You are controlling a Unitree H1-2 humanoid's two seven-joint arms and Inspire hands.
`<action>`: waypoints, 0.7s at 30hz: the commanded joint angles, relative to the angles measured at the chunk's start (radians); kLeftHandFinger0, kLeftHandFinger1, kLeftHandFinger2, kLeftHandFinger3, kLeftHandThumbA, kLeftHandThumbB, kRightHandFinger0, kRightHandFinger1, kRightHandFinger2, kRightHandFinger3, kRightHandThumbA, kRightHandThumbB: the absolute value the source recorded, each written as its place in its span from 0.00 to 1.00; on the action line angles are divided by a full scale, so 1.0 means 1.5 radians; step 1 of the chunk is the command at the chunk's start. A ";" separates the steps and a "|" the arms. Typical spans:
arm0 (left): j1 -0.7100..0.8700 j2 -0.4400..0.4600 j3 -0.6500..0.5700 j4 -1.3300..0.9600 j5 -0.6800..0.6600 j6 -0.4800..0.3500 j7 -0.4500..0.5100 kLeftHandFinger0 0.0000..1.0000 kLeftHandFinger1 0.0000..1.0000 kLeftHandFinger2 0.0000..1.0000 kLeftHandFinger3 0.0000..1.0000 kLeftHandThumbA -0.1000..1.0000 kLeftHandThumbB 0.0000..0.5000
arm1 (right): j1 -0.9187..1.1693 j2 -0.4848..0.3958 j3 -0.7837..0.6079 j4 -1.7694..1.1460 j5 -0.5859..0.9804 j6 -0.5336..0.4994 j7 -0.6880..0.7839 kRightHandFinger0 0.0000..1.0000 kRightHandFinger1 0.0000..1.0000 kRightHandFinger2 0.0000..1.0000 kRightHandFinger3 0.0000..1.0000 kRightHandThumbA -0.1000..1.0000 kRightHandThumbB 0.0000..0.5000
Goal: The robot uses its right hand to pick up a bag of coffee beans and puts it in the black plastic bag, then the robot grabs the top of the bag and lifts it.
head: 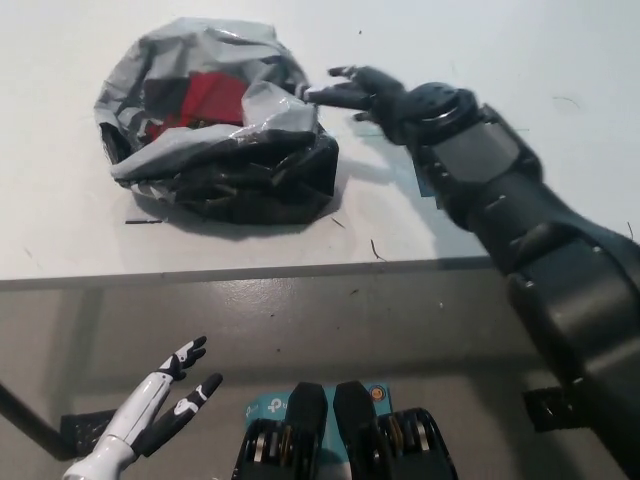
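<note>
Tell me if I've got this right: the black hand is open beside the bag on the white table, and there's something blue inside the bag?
Nearly. The head view shows the thing inside the black plastic bag is red, not blue. The rest holds: the black right hand is open beside the bag on the white table.

Black plastic bag slumped in a low crumpled heap on the white surface, mouth open and facing up, glossy film showing grey glare along the folded rim. Bag of coffee beans lying inside the opening, red, only partly visible between the folds, orientation not determinable. Lower body of the plastic bag wrinkled and dark, resting near the front edge of the surface.
</note>
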 commanded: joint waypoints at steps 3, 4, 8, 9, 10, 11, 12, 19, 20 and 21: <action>0.003 0.008 0.004 -0.012 0.001 -0.017 -0.001 1.00 1.00 1.00 1.00 0.92 0.34 | -0.049 -0.053 -0.007 -0.070 -0.027 -0.102 0.044 1.00 1.00 1.00 1.00 0.92 0.80; 0.002 0.007 0.004 -0.012 0.001 -0.017 -0.001 1.00 1.00 1.00 1.00 0.92 0.33 | -0.053 -0.055 -0.017 -0.076 -0.019 -0.095 0.044 1.00 1.00 1.00 1.00 0.89 0.83; 0.006 0.004 0.009 -0.020 -0.009 0.001 -0.005 1.00 1.00 1.00 1.00 0.89 0.33 | -0.078 -0.077 -0.081 -0.128 0.032 -0.061 0.072 1.00 1.00 1.00 1.00 0.92 1.00; 0.006 0.005 0.009 -0.021 -0.009 0.001 -0.006 1.00 1.00 1.00 1.00 0.89 0.33 | -0.080 -0.080 -0.095 -0.135 0.041 -0.059 0.081 1.00 1.00 1.00 1.00 0.93 1.00; 0.007 0.004 0.008 -0.020 -0.007 -0.002 -0.004 1.00 1.00 1.00 1.00 0.89 0.33 | -0.087 -0.087 -0.111 -0.147 0.052 -0.041 0.099 1.00 1.00 1.00 1.00 0.96 1.00; 0.009 0.005 0.007 -0.019 -0.003 -0.009 -0.001 1.00 1.00 1.00 1.00 0.89 0.31 | -0.091 -0.090 -0.129 -0.158 0.065 -0.021 0.113 1.00 1.00 1.00 1.00 0.94 1.00; 0.009 0.006 0.006 -0.015 -0.002 -0.016 0.000 1.00 1.00 1.00 1.00 0.89 0.32 | -0.095 -0.093 -0.149 -0.172 0.082 -0.003 0.114 1.00 1.00 1.00 1.00 0.90 1.00; 0.012 0.005 0.009 -0.015 -0.010 -0.012 -0.004 1.00 1.00 1.00 1.00 0.87 0.32 | -0.108 -0.117 -0.294 -0.309 0.213 0.134 0.175 1.00 1.00 1.00 1.00 0.86 1.00; 0.014 0.007 0.008 -0.019 -0.005 -0.007 -0.003 1.00 1.00 1.00 1.00 0.88 0.33 | -0.091 -0.122 -0.311 -0.391 0.229 0.156 0.170 1.00 1.00 1.00 1.00 0.91 1.00; 0.014 0.008 0.008 -0.020 -0.004 -0.005 -0.003 1.00 1.00 1.00 1.00 0.88 0.33 | -0.083 -0.124 -0.314 -0.425 0.230 0.164 0.168 1.00 1.00 1.00 1.00 0.91 1.00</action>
